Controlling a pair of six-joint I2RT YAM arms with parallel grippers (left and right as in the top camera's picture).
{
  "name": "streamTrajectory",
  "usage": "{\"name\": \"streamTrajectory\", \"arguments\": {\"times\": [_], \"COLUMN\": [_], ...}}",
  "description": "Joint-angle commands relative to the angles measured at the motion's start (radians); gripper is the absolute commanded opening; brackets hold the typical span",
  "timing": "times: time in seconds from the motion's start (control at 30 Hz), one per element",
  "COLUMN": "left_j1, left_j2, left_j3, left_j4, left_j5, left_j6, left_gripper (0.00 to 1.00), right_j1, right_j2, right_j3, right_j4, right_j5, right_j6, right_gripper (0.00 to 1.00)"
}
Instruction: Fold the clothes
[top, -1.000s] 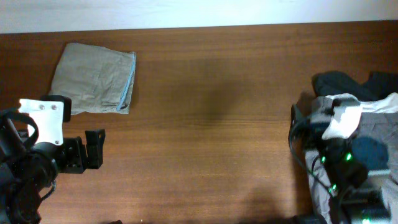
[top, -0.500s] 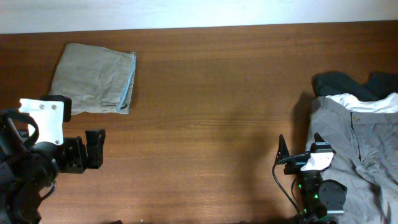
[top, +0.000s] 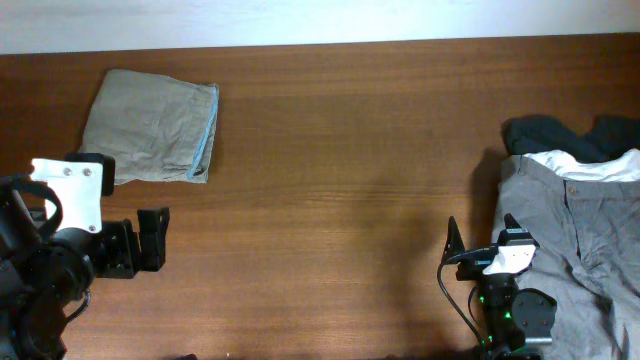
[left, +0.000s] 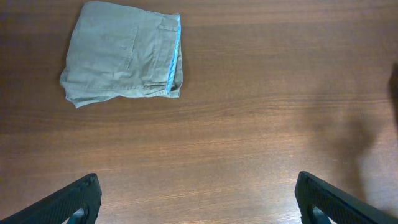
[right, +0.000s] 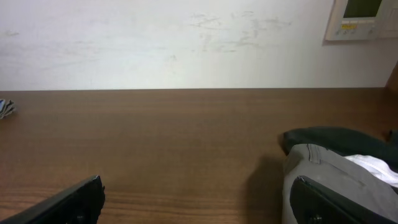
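Folded shorts (top: 152, 127) beyond left hand (top: 153, 240)

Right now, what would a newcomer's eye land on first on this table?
The neatly folded green shorts, trimmed with a pale blue edge, lie alone near the far left corner of the brown table. At the right edge is a rumpled heap: grey trousers, with a dark garment and a white garment just beyond them.

R hand (right: 199, 202) fingers wide apart, low in frame. At right on table (right: 155, 137), grey trousers (right: 329, 171) against dark garment (right: 323, 137).
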Motion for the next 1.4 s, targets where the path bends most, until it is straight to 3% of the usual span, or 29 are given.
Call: {"name": "streamTrajectory", "arguments": {"times": [0.0, 0.2, 0.27, 0.4, 0.57, 0.67, 0.83, 1.0, 1.17, 1.37], "left_j1": [-0.004, -0.01, -0.01, -0.066, -0.183, -0.222, -0.226, -0.266, -0.278, -0.278], "left_j2": [-0.003, -0.002, -0.016, -0.148, -0.41, -0.573, -0.86, -1.039, -1.063, -1.063], "left_j3": [-0.001, -0.01, -0.049, -0.381, -0.954, -1.172, -1.386, -1.53, -1.673, -1.693], "left_j4": [0.002, -0.053, 0.01, 0.48, 1.036, 1.196, 1.231, 1.241, 1.355, 1.392], "left_j5": [0.011, -0.015, -0.024, 0.009, 0.019, 0.019, 0.019, -0.024, -0.054, -0.076], "left_j6": [0.008, 0.009, 0.021, 0.02, 0.02, 0.019, 0.02, 0.02, 0.019, 0.019], "left_gripper": [0.99, 0.99, 0.99, 0.99, 0.99, 0.99, 0.99, 0.99, 0.99, 0.99], "right_j1": [-0.008, -0.007, -0.008, -0.007, -0.008, -0.007, -0.007, -0.007, -0.008, -0.008], "right_j2": [-0.008, -0.008, -0.008, -0.008, -0.008, -0.008, -0.008, -0.008, -0.008, -0.008], "right_j3": [-0.009, -0.009, -0.009, -0.009, -0.009, -0.009, -0.009, -0.009, -0.009, -0.009], "right_j4": [0.003, 0.003, 0.003, 0.003, 0.003, 0.003, 0.003, 0.003, 0.003, 0.003], "right_j5": [-0.008, -0.008, -0.008, -0.008, -0.008, -0.008, -0.008, -0.008, -0.008, -0.008], "right_j6": [0.003, 0.003, 0.003, 0.003, 0.003, 0.003, 0.003, 0.003, 0.003, 0.003], "right_gripper": [0.99, 0.99, 0.99, 0.99, 0.99, 0.99, 0.99, 0.99, 0.99, 0.99]}}
